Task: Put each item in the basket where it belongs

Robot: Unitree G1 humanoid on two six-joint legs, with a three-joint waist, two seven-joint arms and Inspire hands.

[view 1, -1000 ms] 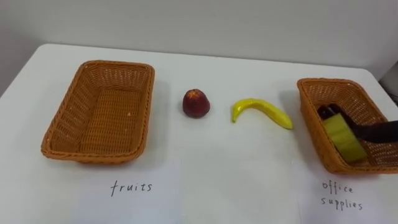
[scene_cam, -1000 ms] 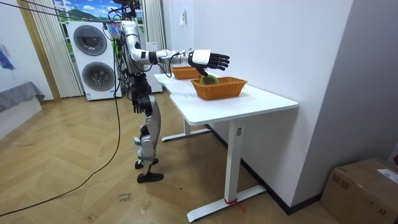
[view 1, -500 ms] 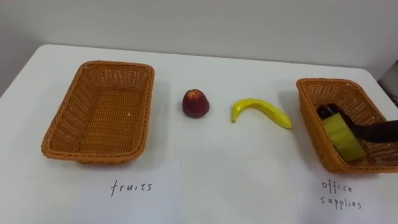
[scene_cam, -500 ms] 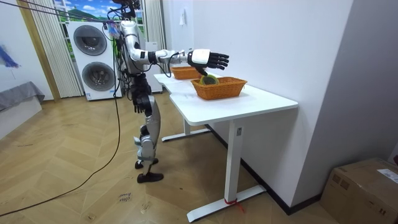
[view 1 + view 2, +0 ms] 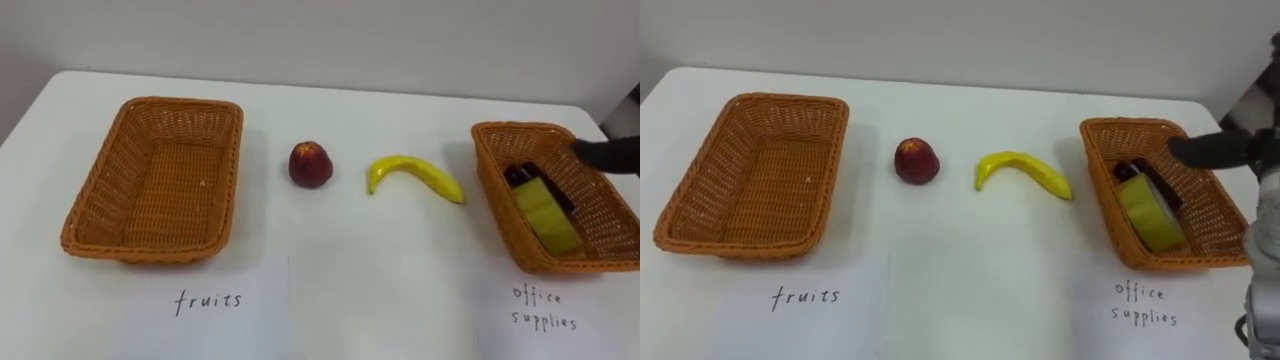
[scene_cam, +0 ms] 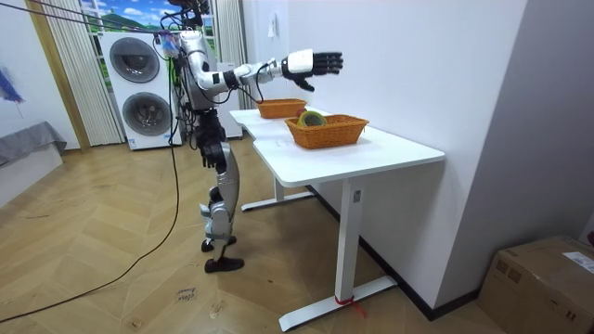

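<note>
Front edge: two handwritten paper labels (image 5: 210,300), one before each basket.
Office side: right orange wicker basket (image 5: 489,185), already holding a yellow-green tape roll (image 5: 548,217) and a small dark item (image 5: 522,177).
Fruit side: left orange wicker basket (image 5: 95,190), nothing inside.
Middle: red apple (image 5: 310,164) and yellow banana (image 5: 413,177), lying apart on the white table (image 5: 330,260), between the baskets.
Right hand (image 5: 608,153): above the right basket's far part, fingers straight, holding nothing.
Step, likely: banana first, as nearest; approach from above, close round its thick middle, carry over without knocking the apple.
</note>
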